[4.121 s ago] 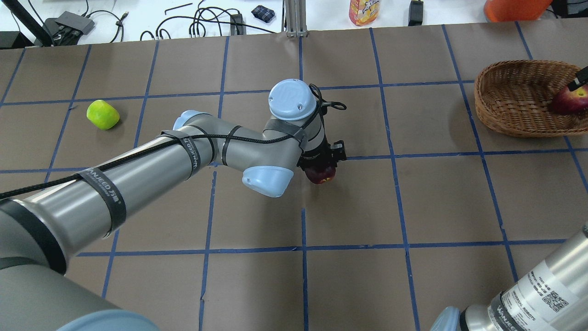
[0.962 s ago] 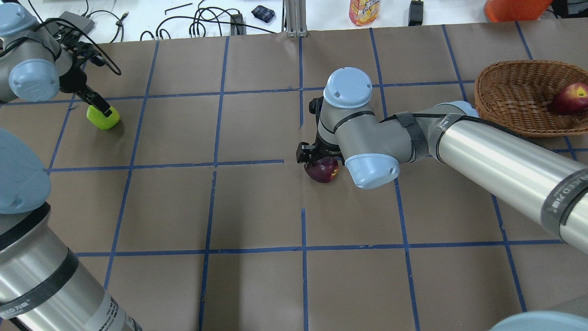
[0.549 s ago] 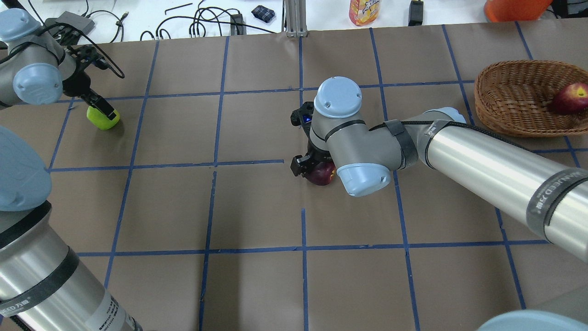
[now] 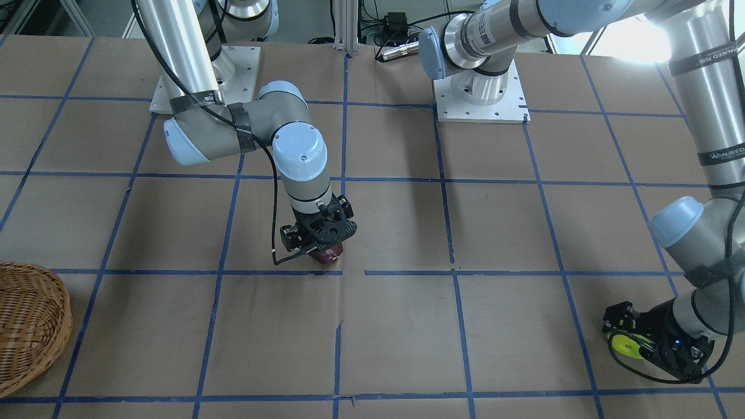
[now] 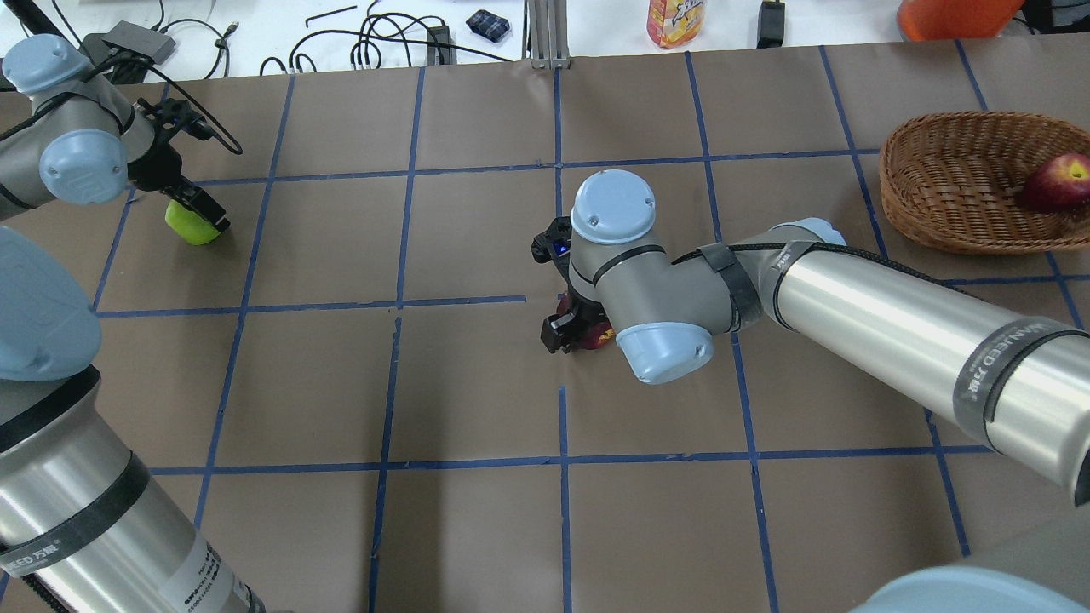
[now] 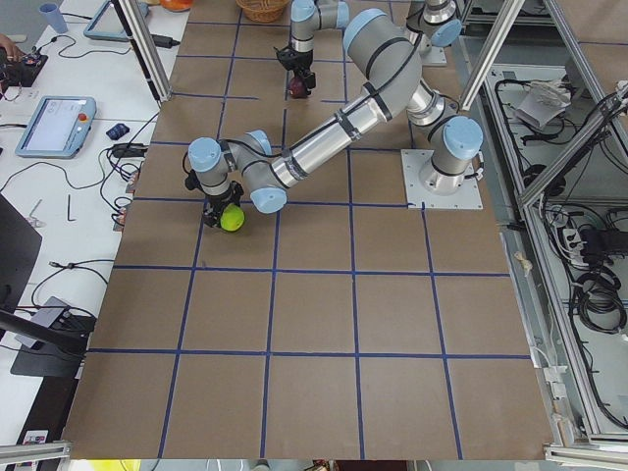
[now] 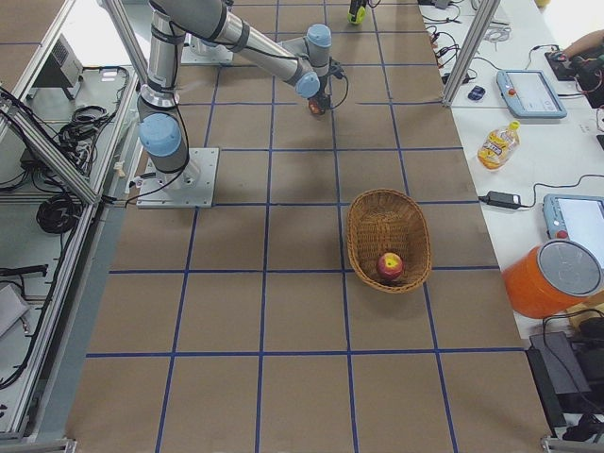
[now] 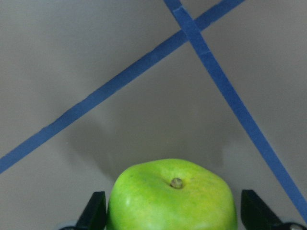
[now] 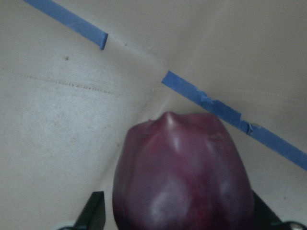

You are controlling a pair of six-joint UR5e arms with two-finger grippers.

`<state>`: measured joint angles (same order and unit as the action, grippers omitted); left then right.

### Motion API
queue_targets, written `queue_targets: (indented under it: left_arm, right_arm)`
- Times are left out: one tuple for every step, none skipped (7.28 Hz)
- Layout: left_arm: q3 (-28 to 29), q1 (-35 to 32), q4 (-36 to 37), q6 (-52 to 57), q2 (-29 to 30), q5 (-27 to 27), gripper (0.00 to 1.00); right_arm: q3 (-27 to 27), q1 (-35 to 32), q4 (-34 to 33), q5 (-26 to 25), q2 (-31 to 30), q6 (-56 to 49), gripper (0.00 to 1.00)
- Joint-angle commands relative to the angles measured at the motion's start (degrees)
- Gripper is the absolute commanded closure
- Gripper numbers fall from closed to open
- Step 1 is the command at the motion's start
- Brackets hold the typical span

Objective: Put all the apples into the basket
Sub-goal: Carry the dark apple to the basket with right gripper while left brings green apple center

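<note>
The wicker basket (image 5: 954, 183) stands at the far right and holds the red apple (image 5: 1056, 180); both also show in the exterior right view, basket (image 7: 370, 226) and apple (image 7: 390, 265). The dark maroon apple (image 5: 593, 335) lies at the table's middle. My right gripper (image 5: 583, 328) is down over it, open, its fingers (image 9: 96, 211) straddling the apple (image 9: 184, 167). The yellow-green apple (image 5: 192, 228) lies at the far left. My left gripper (image 5: 197, 217) is open around it, fingers (image 8: 96, 211) on either side of the apple (image 8: 172, 201).
Brown paper with a blue tape grid covers the table (image 5: 477, 383). Cables, a bottle (image 5: 674, 21) and an orange container (image 5: 954, 17) lie beyond the far edge. The basket's edge shows at the front-facing view's lower left (image 4: 29, 326).
My right gripper has come down over the maroon apple and turned a little. My left gripper has moved over to the green apple. Neither apple has moved.
</note>
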<state>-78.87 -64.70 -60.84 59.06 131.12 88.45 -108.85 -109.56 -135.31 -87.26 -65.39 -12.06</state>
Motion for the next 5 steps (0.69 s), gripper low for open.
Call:
queue_targets:
  left_arm:
    - [0.2,0.0,0.3,0.3,0.7,0.0,0.00]
    - [0.5,0.0,-0.5,0.5,-0.2,0.0,0.42]
    - [0.5,-0.3,-3.4,-0.1,-1.6,0.0,0.76]
    - [1.2,-1.0,-9.3,-0.7,-4.0,-0.1,0.91]
    - [-0.2,-1.3,-13.4,-3.6,-6.4,-0.2,1.00]
  right_arm:
    - [0.6,0.0,-0.2,-0.1,0.0,0.2,0.54]
    - [0.8,1.2,-0.1,0.4,-0.7,0.2,0.60]
    - [0.9,3.0,0.1,0.1,-3.8,0.4,0.62]
    - [0.7,8.6,0.7,0.6,-7.7,0.4,0.63]
    - [0.5,16.9,1.5,0.2,-10.1,0.4,0.65]
